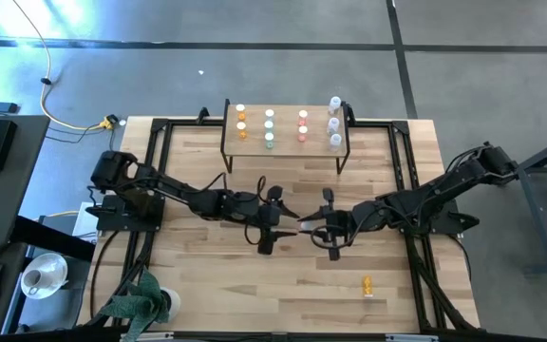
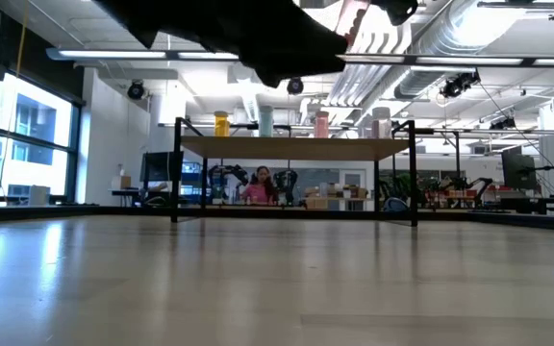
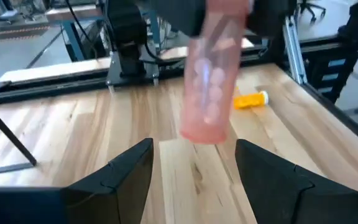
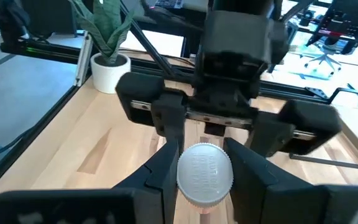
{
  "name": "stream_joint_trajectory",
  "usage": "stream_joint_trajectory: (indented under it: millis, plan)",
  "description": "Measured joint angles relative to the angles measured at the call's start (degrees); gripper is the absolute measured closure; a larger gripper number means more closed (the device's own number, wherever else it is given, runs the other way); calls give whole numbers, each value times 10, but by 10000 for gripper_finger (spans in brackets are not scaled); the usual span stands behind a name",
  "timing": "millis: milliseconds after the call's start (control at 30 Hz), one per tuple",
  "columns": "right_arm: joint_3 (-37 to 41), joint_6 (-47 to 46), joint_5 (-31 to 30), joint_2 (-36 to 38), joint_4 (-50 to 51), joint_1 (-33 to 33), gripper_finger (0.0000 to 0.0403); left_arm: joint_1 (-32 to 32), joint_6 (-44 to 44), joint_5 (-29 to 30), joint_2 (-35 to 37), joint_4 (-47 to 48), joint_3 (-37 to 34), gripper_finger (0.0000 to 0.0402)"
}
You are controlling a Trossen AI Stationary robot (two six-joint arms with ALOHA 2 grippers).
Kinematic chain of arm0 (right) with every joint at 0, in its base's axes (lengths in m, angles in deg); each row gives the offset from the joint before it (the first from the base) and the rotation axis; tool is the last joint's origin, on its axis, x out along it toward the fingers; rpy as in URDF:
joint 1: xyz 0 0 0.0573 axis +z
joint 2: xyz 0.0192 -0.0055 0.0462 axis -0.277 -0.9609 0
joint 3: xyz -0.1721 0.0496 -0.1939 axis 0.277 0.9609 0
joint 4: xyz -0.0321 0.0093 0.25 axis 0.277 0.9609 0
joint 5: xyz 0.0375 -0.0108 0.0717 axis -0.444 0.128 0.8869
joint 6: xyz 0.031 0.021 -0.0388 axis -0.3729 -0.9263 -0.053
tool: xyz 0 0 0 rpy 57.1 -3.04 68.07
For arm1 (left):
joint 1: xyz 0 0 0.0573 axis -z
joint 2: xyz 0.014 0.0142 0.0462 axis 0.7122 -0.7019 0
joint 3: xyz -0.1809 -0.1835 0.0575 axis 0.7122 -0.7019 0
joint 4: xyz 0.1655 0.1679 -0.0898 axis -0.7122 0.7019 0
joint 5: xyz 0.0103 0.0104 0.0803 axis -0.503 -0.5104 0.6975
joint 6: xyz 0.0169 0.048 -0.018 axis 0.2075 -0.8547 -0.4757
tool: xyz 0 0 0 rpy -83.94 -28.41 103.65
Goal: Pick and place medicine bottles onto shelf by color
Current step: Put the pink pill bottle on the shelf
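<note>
Pink and translucent, white-capped, the bottle [image 3: 209, 81] hangs mid-frame over the surface [image 1: 207, 285]: my left hand [image 1: 286, 220] stands wide just beside it, and my right hand [image 1: 313, 226] pinches it at the cap end.

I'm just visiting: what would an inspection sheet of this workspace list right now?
Surface: wooden table, mostly bare at the front.
Job's things: bottles stand in colour columns on the shelf; orange bottle lies on the table.
Clutter: potted plant at a corner.
Grippers: right gripper holds the pink bottle at mid-table; left gripper faces it, fingers apart.
Cables: yellow cable on the floor.
Surroundings: person far behind.
</note>
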Motion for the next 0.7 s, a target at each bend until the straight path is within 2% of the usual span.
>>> stream_joint_trajectory:
  millis: [167,267,367,467,600,700]
  plan:
    - [-13,0,-10,0,13,-1,306,0,0,4,18,72,0,183]
    - [-35,0,-49,1,32,-3,306,-2,5,8,43,135,0,183]
    - [-59,8,-70,0,64,-19,306,-4,5,8,71,206,-2,183]
    - [-96,5,-70,1,113,-47,306,-5,4,0,96,236,-3,183]
    - [-140,-12,-70,0,175,-99,306,-13,9,-11,123,227,-34,183]
    - [-172,-30,-58,1,220,-142,306,-19,23,-19,129,176,-82,183]
